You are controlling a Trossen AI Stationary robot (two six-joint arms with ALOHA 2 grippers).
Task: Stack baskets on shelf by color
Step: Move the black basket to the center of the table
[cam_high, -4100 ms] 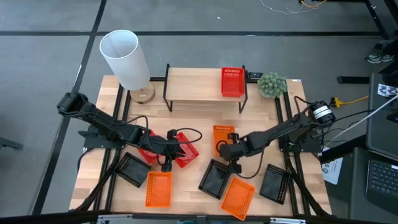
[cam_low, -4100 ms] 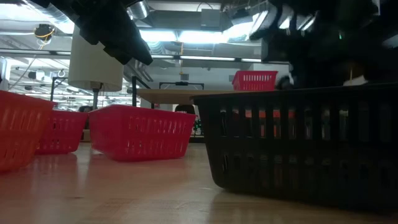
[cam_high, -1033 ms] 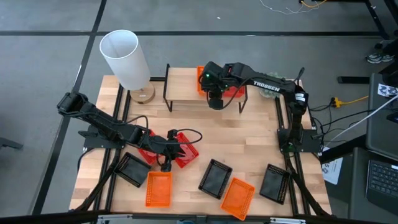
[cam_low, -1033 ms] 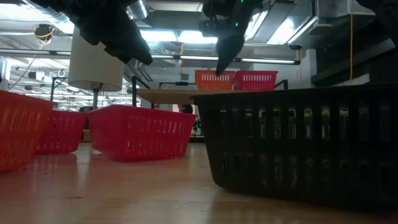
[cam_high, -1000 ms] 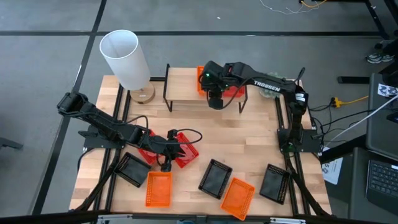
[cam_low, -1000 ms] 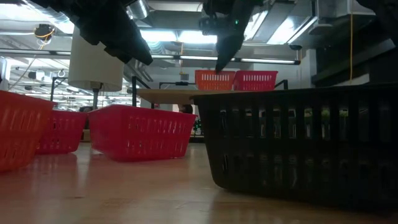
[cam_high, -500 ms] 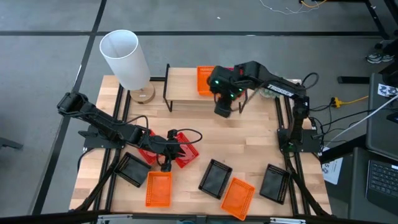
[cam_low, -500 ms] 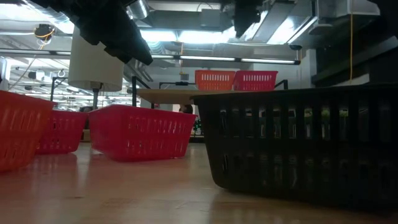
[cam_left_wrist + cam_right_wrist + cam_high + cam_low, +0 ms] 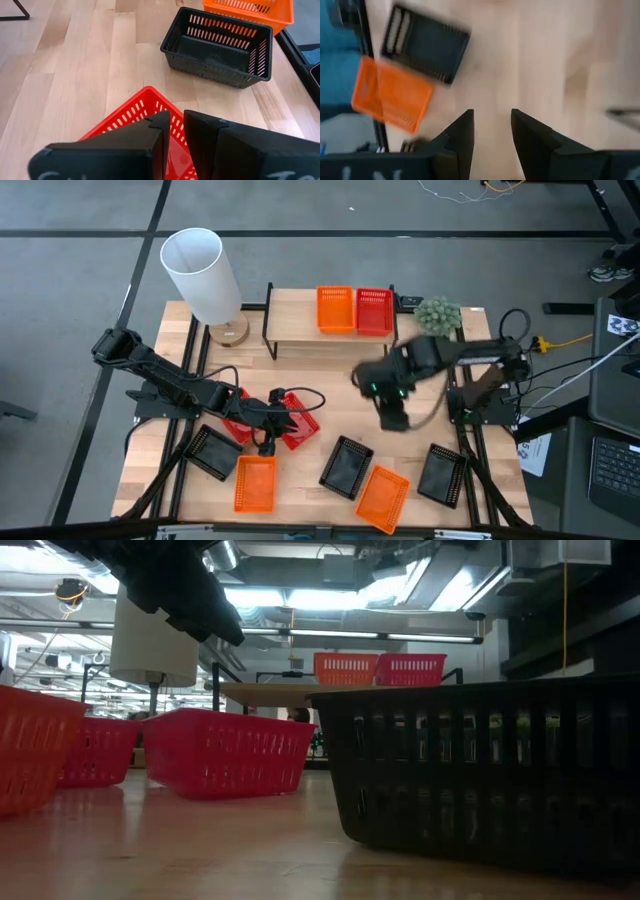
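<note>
Shelf [image 9: 300,320] at the table's far edge: light wood plank top, thin black legs. On its right end sit one orange basket [image 9: 336,310] and one red basket [image 9: 374,311], side by side and touching, long axes running front to back across the plank. All baskets are shallow rectangular mesh trays with slotted walls.

Still on the table [image 9: 330,395]: two red baskets [image 9: 290,420] side by side at the left-centre, under the left gripper [image 9: 268,423]. Near the front edge: black basket [image 9: 213,452] at the left, tilted; orange basket [image 9: 254,483] beside it, long axis front to back; black basket [image 9: 347,466] and orange basket [image 9: 383,497] at the centre, both skewed diagonally; black basket [image 9: 441,473] toward the front right corner.

Left gripper fingers nearly together over the red basket's rim; cannot tell if they pinch it. Right gripper [image 9: 392,415] hangs over bare table at the centre-right, fingers apart, holding nothing.

No readable writing or labels in these views.
</note>
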